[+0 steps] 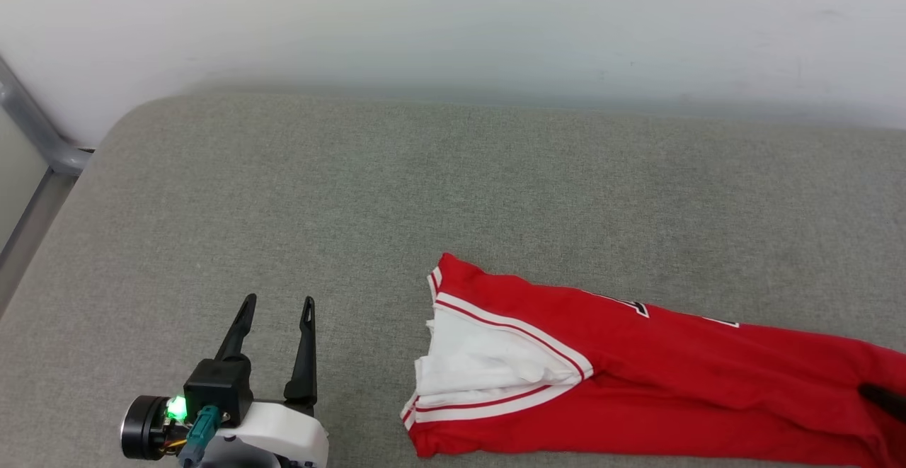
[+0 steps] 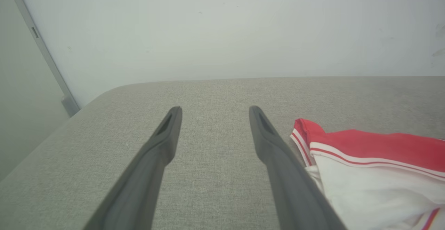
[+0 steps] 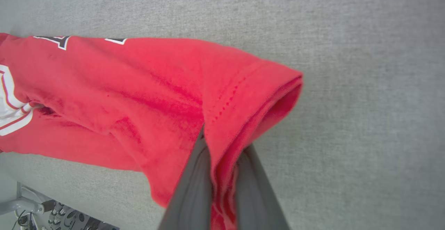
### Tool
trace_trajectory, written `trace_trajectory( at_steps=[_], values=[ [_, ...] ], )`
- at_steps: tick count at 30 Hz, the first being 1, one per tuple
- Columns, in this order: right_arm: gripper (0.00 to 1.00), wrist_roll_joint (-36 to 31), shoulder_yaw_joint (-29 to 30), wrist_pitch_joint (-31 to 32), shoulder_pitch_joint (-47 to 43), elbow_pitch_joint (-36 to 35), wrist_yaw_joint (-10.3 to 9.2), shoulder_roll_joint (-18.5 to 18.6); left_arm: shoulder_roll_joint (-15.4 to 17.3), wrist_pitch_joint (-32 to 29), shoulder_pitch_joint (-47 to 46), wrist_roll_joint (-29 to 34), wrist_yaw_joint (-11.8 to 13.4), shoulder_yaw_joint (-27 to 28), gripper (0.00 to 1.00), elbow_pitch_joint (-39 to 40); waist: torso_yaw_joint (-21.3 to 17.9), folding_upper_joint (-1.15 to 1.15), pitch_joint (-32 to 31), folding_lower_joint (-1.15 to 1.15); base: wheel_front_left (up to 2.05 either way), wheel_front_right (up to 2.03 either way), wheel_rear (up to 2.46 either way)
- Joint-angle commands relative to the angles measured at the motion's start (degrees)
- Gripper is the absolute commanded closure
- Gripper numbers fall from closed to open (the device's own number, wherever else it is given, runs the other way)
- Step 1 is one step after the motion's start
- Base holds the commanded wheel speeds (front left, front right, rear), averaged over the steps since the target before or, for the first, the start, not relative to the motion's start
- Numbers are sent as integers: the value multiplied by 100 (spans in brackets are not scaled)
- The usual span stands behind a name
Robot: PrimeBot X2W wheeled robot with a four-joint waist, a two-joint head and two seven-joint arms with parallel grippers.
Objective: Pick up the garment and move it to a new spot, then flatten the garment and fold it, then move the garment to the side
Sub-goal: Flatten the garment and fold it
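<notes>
Garment: red jersey with a white sleeve, bunched lengthwise on the grey cushion, lower right of head view.
Right claw: closed, pinching the red hem.
Left claw: spread wide, empty, lower left, clear of the garment.

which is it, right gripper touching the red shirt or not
Touching. The right wrist view shows the right gripper closed on the garment, with a fold of red cloth near the hem pinched between its two fingers.
</notes>
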State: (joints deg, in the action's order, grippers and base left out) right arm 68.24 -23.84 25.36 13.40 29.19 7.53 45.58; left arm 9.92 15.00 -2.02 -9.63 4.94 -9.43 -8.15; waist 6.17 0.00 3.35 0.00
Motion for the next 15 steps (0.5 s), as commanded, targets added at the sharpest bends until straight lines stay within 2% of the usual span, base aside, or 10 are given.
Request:
trace_trajectory(
  at_steps=[1,7,15],
  values=[
    [100,18,15,44,-71,26,-8,39,-19,24,79,43,-35,41,0,-15,-4,0,-24,0,0,0,0],
    [100,166,40,394,-102,-279,-7,21,-141,24,185,222,-199,225,0,-28,-9,0,-156,0,0,0,0],
    [100,253,-141,838,60,-1666,-6,-475,-293,18,252,391,-385,392,0,16,-8,0,-135,0,0,0,0]
  ],
)
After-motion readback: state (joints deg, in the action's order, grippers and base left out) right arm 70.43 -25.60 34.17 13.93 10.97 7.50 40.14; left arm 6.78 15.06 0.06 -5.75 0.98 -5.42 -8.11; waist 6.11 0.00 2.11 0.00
